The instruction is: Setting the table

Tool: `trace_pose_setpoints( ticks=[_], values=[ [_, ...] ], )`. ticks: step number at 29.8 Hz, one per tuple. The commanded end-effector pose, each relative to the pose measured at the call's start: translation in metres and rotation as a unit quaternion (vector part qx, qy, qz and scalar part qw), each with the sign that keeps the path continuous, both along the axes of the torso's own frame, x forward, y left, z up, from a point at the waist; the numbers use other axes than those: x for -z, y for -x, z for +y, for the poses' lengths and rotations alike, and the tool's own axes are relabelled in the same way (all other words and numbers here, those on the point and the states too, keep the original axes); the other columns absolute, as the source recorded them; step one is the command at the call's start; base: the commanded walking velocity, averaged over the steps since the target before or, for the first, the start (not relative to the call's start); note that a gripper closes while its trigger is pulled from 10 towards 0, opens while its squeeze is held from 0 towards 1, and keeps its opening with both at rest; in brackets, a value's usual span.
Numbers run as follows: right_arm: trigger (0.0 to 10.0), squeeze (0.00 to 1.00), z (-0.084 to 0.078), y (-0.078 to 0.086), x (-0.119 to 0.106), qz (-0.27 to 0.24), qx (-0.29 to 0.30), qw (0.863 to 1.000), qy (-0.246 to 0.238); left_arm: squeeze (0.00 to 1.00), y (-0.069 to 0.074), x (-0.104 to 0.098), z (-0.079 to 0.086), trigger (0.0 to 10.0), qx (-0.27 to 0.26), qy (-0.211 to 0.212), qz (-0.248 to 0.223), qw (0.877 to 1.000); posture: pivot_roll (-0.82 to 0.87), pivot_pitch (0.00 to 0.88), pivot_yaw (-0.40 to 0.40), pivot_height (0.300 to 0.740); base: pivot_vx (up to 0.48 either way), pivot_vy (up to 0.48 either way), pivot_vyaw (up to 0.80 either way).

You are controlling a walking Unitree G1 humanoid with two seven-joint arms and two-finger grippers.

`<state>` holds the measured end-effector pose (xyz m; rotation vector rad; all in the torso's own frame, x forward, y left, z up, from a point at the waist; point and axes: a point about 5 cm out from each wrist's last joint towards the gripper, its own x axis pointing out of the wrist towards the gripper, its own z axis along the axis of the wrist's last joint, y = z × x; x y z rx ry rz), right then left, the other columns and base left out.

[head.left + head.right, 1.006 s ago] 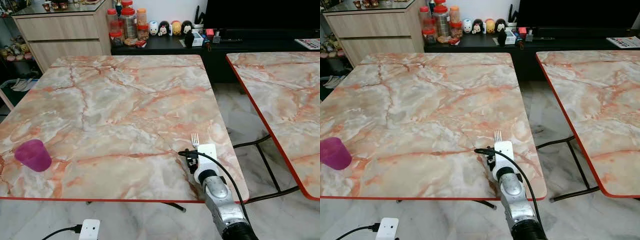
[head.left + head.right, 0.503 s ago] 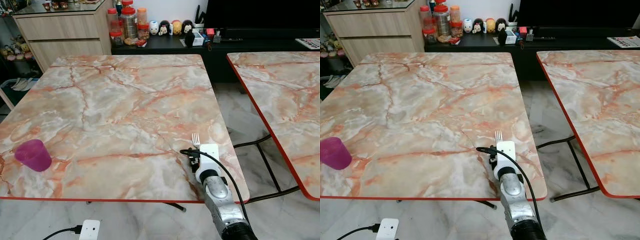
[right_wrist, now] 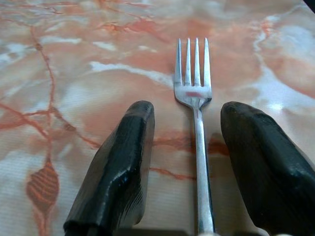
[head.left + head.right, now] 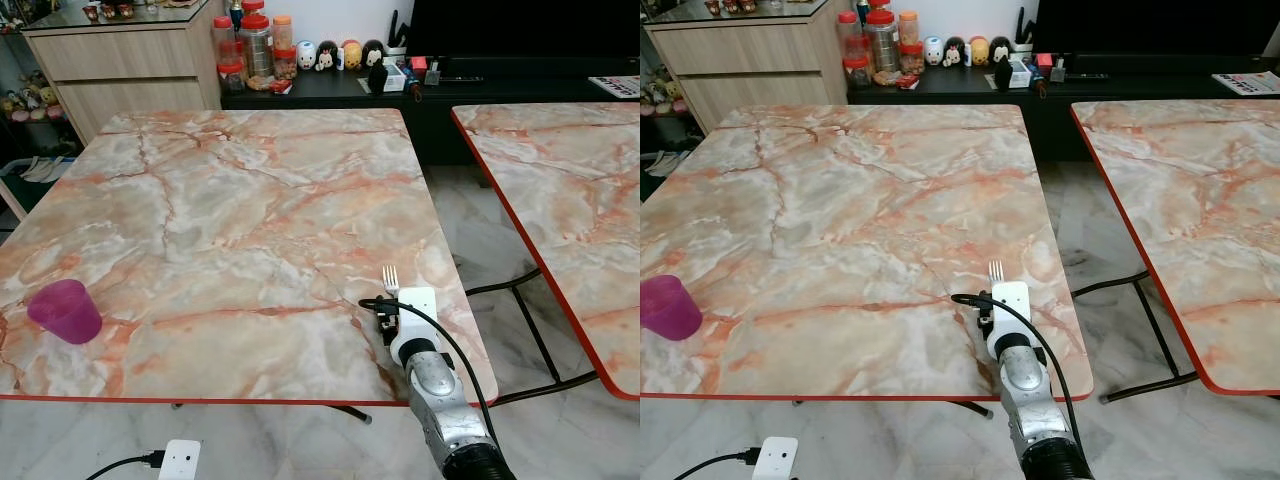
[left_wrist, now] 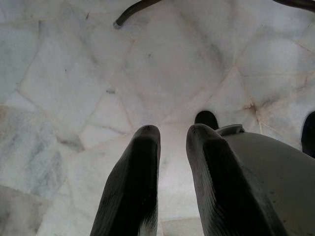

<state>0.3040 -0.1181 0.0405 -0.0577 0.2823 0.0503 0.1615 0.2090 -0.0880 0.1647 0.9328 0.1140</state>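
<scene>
We are counting one fork (image 3: 195, 93) near the bench's (image 4: 230, 200) near right corner, one purple cup (image 4: 65, 311) by its near left edge, and two marble benches in all.

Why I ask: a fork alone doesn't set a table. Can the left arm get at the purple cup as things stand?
Probably not yet: the left gripper hangs low over the floor, and the purple cup stands on the table's near-left corner, nothing crowding it.
</scene>
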Motion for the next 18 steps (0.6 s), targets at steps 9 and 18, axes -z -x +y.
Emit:
trace_pose_setpoints(
  ticks=[9,18],
  values=[
    [4.7,0.0,-0.0024,0.0097,0.021,0.068,0.019,0.997,-0.027,0.0,0.0073,0.0032,0.0023,10.0,0.004,0.001,0.02,1.0,0.01,0.059,0.021,0.74,0.0,0.0,0.0],
    [0.0,0.0,0.0003,0.007,0.018,0.069,0.01,0.997,-0.031,0.0,0.0067,0.0035,0.0006,10.0,0.007,0.006,0.023,1.0,0.01,0.058,0.02,0.74,0.0,0.0,0.0]
  ],
)
